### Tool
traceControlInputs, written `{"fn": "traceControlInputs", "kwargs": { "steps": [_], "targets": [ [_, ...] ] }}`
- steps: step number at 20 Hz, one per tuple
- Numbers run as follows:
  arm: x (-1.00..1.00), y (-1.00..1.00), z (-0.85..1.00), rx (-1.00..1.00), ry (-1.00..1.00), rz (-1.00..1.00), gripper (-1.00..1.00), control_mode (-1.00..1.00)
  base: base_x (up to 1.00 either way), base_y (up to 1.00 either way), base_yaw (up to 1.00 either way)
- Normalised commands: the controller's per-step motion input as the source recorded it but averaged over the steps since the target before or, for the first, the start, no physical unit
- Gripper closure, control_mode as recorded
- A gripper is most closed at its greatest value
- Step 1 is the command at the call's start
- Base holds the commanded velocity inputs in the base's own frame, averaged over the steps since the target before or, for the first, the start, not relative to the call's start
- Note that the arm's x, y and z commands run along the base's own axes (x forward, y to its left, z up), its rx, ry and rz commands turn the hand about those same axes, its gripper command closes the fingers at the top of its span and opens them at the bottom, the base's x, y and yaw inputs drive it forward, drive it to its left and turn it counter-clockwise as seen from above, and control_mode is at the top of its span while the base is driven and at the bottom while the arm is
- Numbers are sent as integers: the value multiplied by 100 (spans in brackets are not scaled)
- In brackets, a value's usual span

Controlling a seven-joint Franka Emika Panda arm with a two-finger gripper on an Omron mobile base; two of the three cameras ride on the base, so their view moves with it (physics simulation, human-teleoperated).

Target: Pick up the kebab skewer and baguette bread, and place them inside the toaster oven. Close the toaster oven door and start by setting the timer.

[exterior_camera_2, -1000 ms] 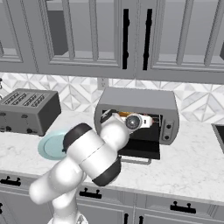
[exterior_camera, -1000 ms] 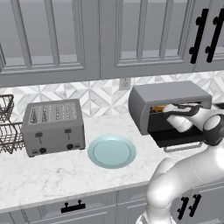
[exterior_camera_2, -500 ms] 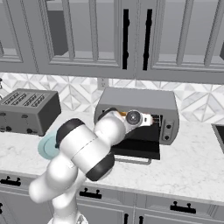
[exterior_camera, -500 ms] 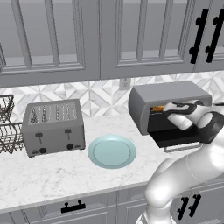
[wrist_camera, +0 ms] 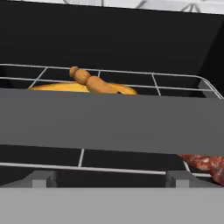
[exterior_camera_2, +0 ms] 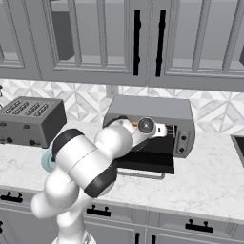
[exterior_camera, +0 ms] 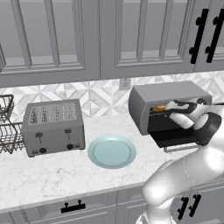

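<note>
Baguette lay crosswise on the oven rack just ahead of the hand, which gaped wide, holding nothing; door hung open below

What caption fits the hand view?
Baguette bread and kebab skewer lie on the toaster oven's wire rack.

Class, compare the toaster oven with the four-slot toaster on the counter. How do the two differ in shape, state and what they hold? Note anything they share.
The toaster oven is a wide box with a front opening; the toaster is squatter, with slots on top. The toaster oven door hangs open, whereas the toaster has no door, only front levers and knobs. The toaster oven holds golden bread on its wire rack; the toaster's slots look empty. Both are grey metal and stand on the marble counter.
</note>
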Motion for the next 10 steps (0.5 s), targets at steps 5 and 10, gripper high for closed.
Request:
{"fn": "traceControlInputs", "kwargs": {
  "steps": [5, 10],
  "targets": [
    [-48, 0, 0, 5, 0, 0, -100, -100, 0, 0, 0],
    [-39, -1, 0, 3, 0, 0, -100, -100, 0, 0, 0]
  ]
}}
